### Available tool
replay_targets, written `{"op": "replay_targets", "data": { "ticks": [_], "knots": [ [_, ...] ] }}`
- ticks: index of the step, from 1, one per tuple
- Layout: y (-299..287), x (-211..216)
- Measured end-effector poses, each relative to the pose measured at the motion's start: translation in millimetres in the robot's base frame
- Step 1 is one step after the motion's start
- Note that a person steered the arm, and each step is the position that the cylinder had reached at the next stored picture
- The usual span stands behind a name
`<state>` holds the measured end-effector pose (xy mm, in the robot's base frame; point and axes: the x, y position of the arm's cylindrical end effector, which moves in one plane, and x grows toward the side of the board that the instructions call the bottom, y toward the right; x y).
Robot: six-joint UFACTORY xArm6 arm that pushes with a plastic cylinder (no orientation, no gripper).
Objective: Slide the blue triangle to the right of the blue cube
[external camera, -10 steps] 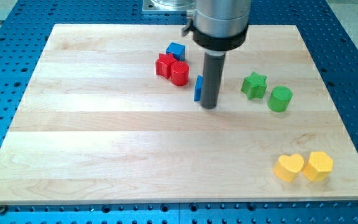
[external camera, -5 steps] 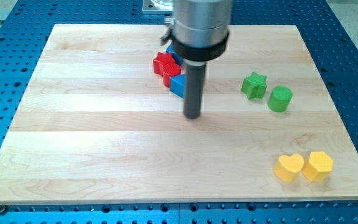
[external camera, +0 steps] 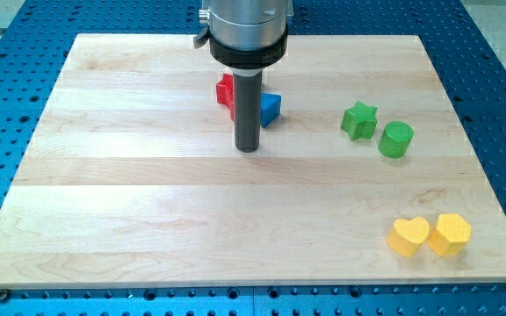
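The blue triangle (external camera: 271,108) lies on the wooden board (external camera: 148,202), just right of my rod and touching or very near it. My tip (external camera: 248,148) rests on the board a little below and to the left of the triangle. The blue cube is hidden behind the arm's body. A red block (external camera: 225,90) shows at the rod's left edge, and the rod covers the rest of the red blocks.
A green star (external camera: 359,120) and a green cylinder (external camera: 396,140) sit at the view's right. A yellow heart (external camera: 408,236) and a yellow hexagon-like block (external camera: 450,233) sit at the bottom right. The arm's wide body (external camera: 247,31) covers the top middle.
My rod has moved to the view's left. The blue triangle, earlier on the rod's left, now sits on its right and slightly higher. The blue cube has gone out of sight behind the arm.
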<state>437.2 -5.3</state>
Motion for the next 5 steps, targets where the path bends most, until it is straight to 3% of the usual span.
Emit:
{"op": "replay_targets", "data": {
  "ticks": [1, 2, 5],
  "knots": [
    [16.3, -2.2],
    [19.7, -41.5],
    [32.5, -85.0]
  ]
}}
